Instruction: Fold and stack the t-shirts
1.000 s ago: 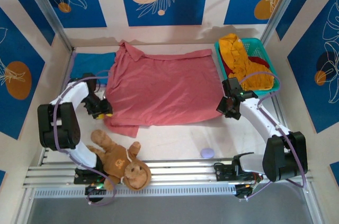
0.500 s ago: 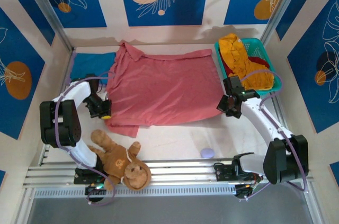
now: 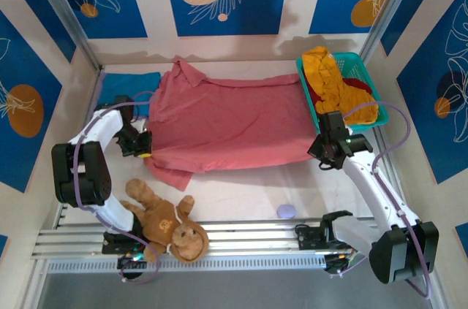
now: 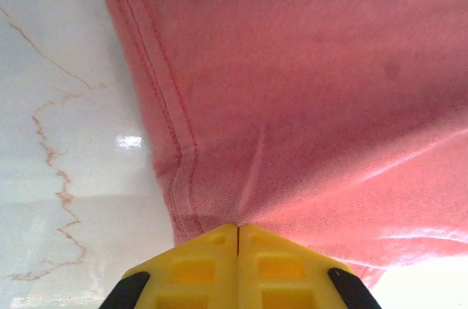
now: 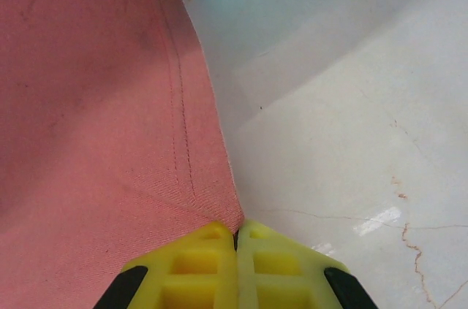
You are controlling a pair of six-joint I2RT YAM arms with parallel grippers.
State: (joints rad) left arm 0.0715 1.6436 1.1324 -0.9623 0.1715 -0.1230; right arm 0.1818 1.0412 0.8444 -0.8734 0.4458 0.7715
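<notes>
Bare table point(image 3: 241, 192) lies open before the pink t-shirt point(image 3: 227, 119); plush monkey point(image 3: 167, 225) blocks near-left, teal basket point(image 3: 356, 66) far-right.

Left arm point(image 3: 102, 128), right arm point(image 3: 373, 188): white link shells, black joint housings, a lilac cable point(image 3: 387, 103) looping beside each. Left fingers point(image 4: 191, 271), right fingers point(image 5: 196, 269): yellow moulded plastic blocks with rectangular recesses, black mounts at the outer corners.

Matt salmon cloth shirt point(image 3: 227, 123); glossy veined table point(image 3: 241, 192).

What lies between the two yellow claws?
The salmon-pink t-shirt, its edges pinched by the left gripper and the right gripper; the top view shows it.
</notes>
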